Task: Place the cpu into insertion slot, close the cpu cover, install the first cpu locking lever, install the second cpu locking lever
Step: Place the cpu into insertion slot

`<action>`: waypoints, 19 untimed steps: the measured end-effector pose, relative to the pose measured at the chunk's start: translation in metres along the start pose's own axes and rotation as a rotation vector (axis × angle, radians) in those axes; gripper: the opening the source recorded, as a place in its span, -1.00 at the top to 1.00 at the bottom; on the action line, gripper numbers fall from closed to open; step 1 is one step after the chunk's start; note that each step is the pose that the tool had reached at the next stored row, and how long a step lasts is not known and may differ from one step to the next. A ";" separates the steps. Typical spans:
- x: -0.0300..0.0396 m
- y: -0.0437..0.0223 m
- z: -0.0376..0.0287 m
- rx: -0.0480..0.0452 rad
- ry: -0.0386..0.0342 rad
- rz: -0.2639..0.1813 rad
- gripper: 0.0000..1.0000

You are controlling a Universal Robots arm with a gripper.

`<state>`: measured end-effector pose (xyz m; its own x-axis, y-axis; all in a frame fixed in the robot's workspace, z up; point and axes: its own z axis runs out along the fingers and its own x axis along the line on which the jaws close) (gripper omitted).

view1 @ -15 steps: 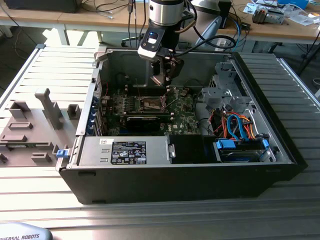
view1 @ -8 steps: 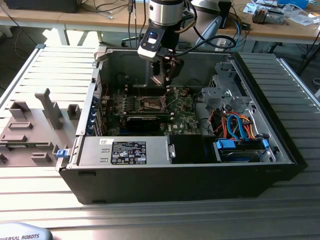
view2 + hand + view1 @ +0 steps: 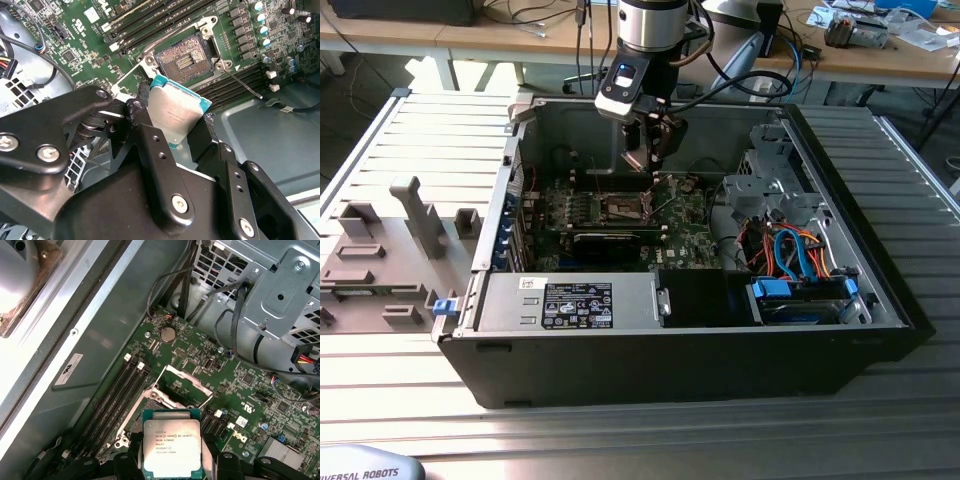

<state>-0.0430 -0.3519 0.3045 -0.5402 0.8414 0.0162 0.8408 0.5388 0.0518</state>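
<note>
The hand (image 3: 172, 131) grips the cpu (image 3: 179, 107) by opposite edges near the insertion slot (image 3: 185, 59): likely light, stiff, delicate underneath, so edges suit.

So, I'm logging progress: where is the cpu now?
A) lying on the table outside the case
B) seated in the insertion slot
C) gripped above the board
C: the gripper is shut on the cpu, holding it above the green board, and the insertion slot shows bare contacts.
</note>
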 end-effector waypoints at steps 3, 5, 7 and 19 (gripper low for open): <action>0.0000 0.0000 0.0000 0.0000 -0.0001 0.002 -0.08; 0.0000 0.0000 0.0000 0.0000 -0.0001 0.003 -0.08; 0.0000 0.0000 0.0000 -0.0001 -0.0002 0.004 -0.08; 0.0000 0.0000 0.0000 -0.0002 -0.0005 0.011 -0.08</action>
<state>-0.0430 -0.3519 0.3045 -0.5305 0.8475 0.0163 0.8469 0.5292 0.0518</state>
